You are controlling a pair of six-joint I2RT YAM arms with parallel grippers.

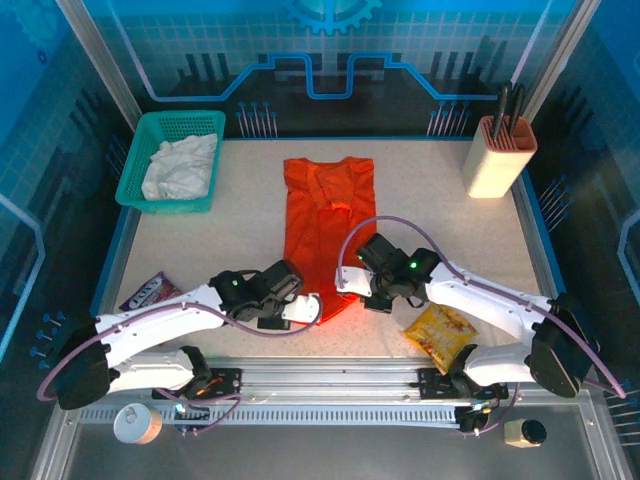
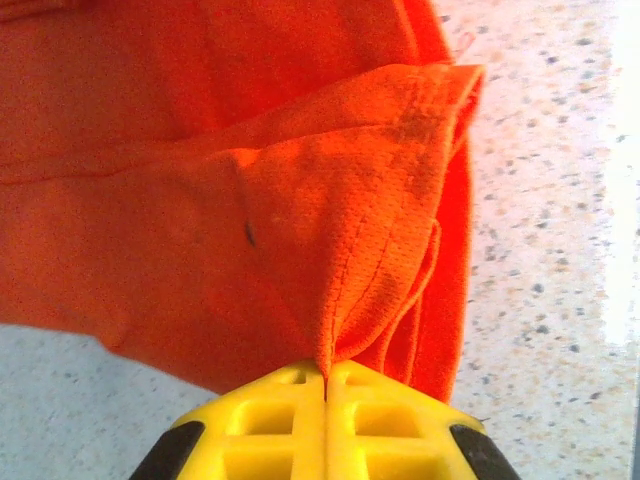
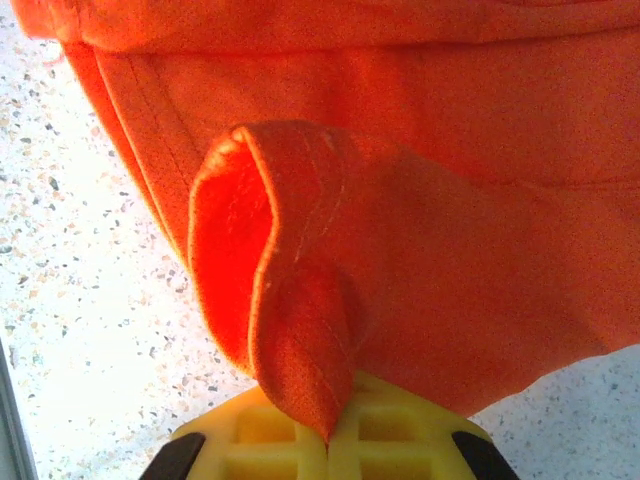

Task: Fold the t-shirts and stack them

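- Risk of losing the orange t-shirt (image 1: 325, 215) on a lift: only a thin pinch of bunched hem caught at the very tips, as seen in both wrist views.
- Risk of a skewed fold: uneven travel of the two arms likely to twist the narrow strip off square.
- Risk of disturbing the lengthwise fold already made: loose layers toward 12 o'clock apt to shift if dragged along the table rather than raised.
- Risk of snagging the snack packet (image 1: 440, 335), at 5 o'clock just beside the right arm.
- Left gripper (image 1: 312, 308): fully closed, pinching the near hem at its 7 o'clock corner.
- Right gripper (image 1: 345, 283): fully closed, clamped on a rolled lip of the same hem at the 5 o'clock corner.
- Orange t-shirt: laid at table centre, running 12 to 6 o'clock.
- White t-shirt (image 1: 180, 165): crumpled in the green basket (image 1: 165, 205) at 10 o'clock, not yet folded.
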